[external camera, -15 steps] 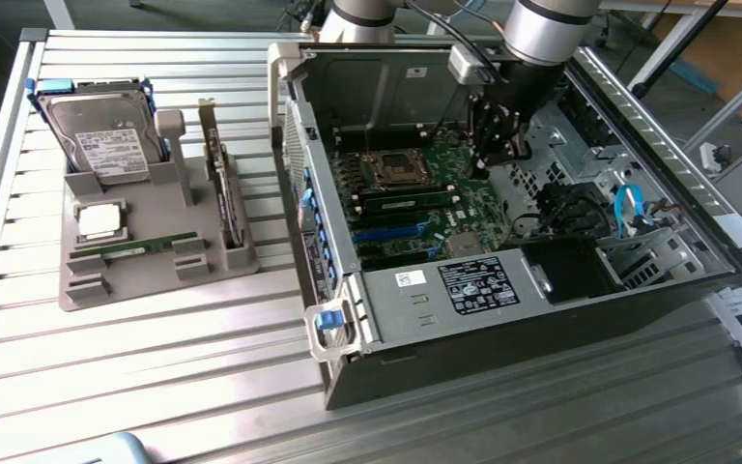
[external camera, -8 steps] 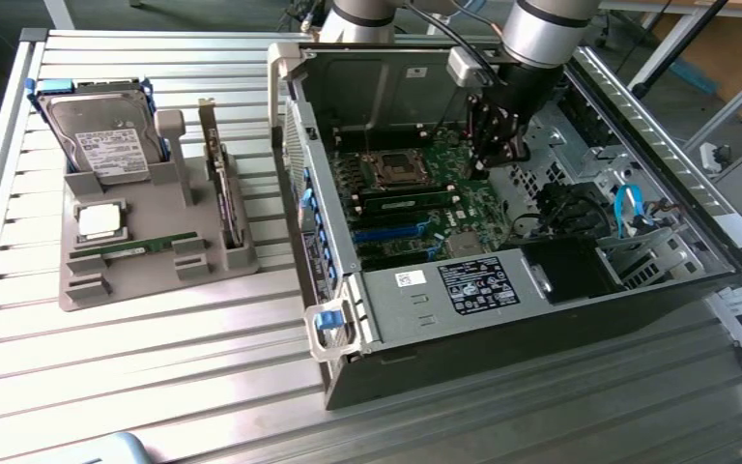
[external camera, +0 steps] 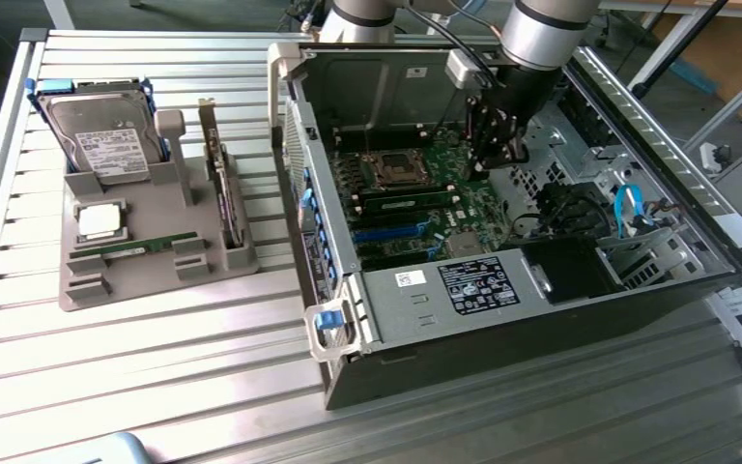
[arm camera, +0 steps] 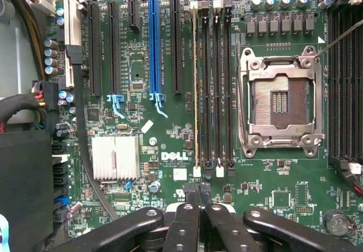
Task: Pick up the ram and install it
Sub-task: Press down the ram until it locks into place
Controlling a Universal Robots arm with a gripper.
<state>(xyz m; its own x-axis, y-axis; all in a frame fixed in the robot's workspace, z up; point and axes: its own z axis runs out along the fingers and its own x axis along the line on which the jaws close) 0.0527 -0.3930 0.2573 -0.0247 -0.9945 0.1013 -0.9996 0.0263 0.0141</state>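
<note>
A slatted aluminium table (external camera: 152, 367) carries everything. On the exterior view's right half lies an open black and grey computer tower case (external camera: 371, 82), on its side with its panel off. A silver-jointed robot arm (external camera: 545, 29) comes down into it from the upper edge of that view.

Inside the case lies a green motherboard (external camera: 474, 208) (arm camera: 142, 59). On the exterior view's left stands a grey plastic parts holder (external camera: 139, 280). In the holder's far end, a grey hard drive with blue rails (external camera: 111, 140) leans, and a dark expansion card (external camera: 223, 174) stands on edge along its right side.

The black gripper (external camera: 498, 145) (arm camera: 197, 192) hangs just above the motherboard, right of the silver square processor socket (external camera: 390, 166) (arm camera: 281, 101). Its jaws are pressed together with nothing between them. In the wrist view the tips line up with one end of the memory slots.

The ram (arm camera: 195, 93), a thin green stick seen edge-on, sits in the memory slot nearest the long blue card slot (arm camera: 153, 47), between white latches. In the exterior view it shows as a green strip (external camera: 404, 202) among the black slots, below the socket.

A second green stick (external camera: 132, 248) lies flat in the holder, just below a square silver processor chip (external camera: 100, 220). A small ribbed silver heatsink (arm camera: 115, 156) stands on the motherboard near the Dell lettering.
</note>
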